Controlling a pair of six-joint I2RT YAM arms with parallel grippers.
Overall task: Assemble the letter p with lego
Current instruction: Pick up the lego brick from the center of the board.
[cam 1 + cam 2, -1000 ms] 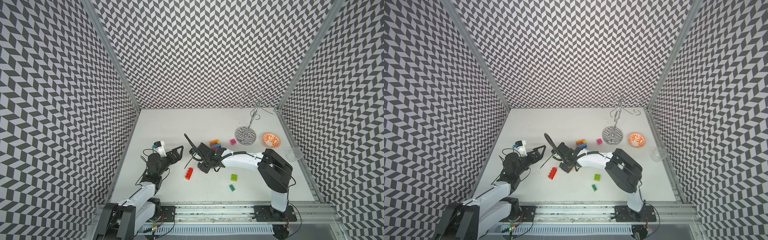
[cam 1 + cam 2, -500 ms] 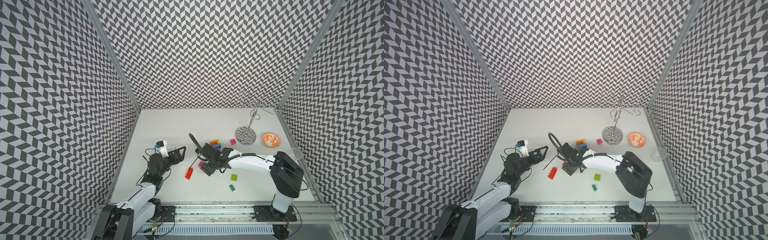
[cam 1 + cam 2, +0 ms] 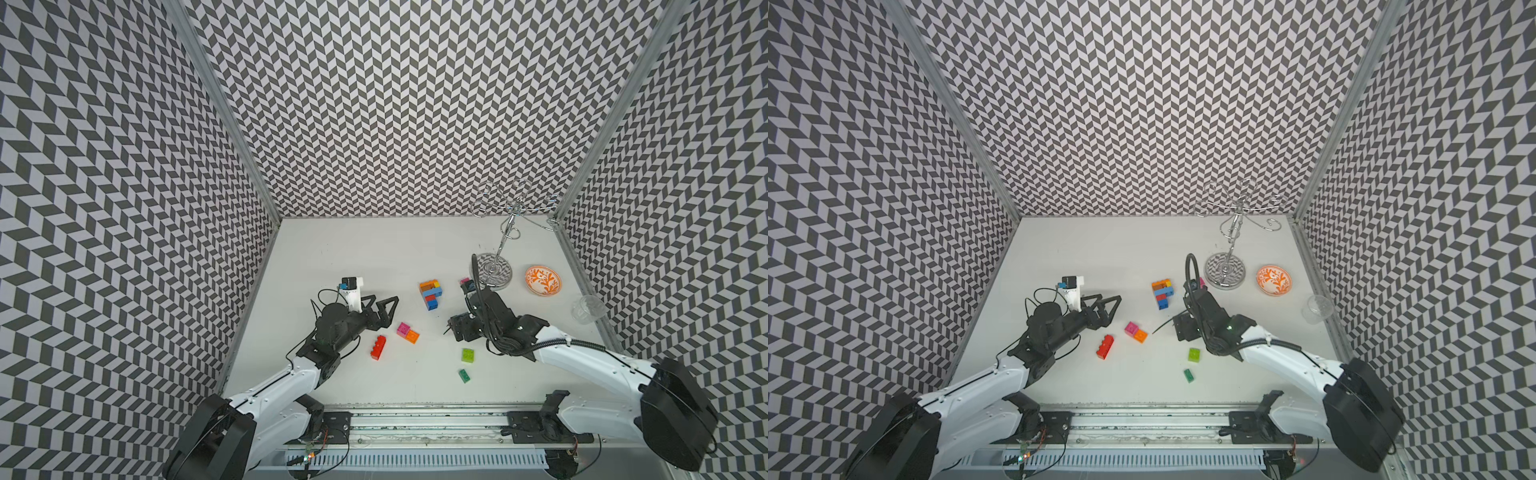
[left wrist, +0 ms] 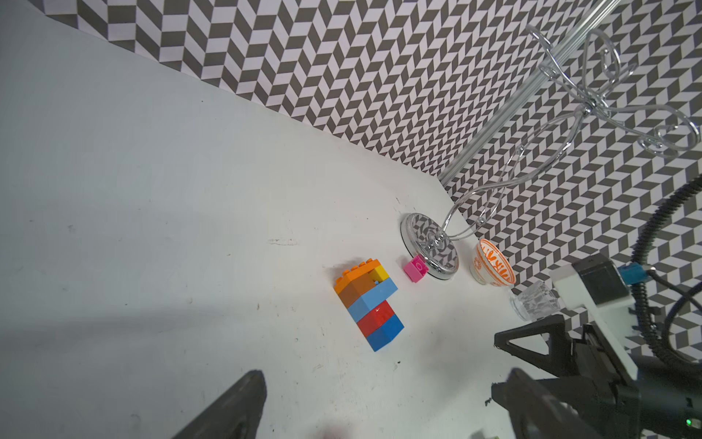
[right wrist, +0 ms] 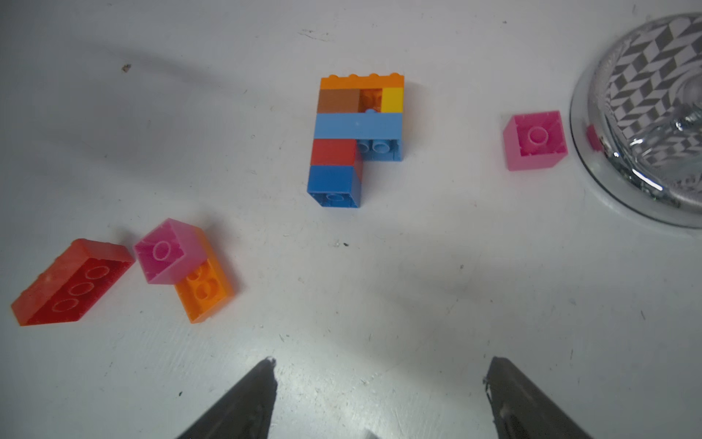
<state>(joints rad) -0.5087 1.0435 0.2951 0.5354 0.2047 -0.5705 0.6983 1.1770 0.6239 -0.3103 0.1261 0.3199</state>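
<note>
Both left gripper [image 3: 385, 304] and right gripper [image 5: 380, 361]: jaws apart, empty. White table [image 3: 353, 249] scuffed, specks possibly dirt; lego [image 3: 430, 293] scattered; chevron walls [image 3: 395, 104] surround.

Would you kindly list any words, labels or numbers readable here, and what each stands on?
None can be read. The stacked bricks, lone pink brick, patterned bowl and clear cup show no lettering; any marks on their studs are too small to tell.

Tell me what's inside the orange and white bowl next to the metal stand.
In both top views the bowl shows only its own painted orange leaf pattern inside; nothing lies in it. The table directly beneath the bowl is covered.
</note>
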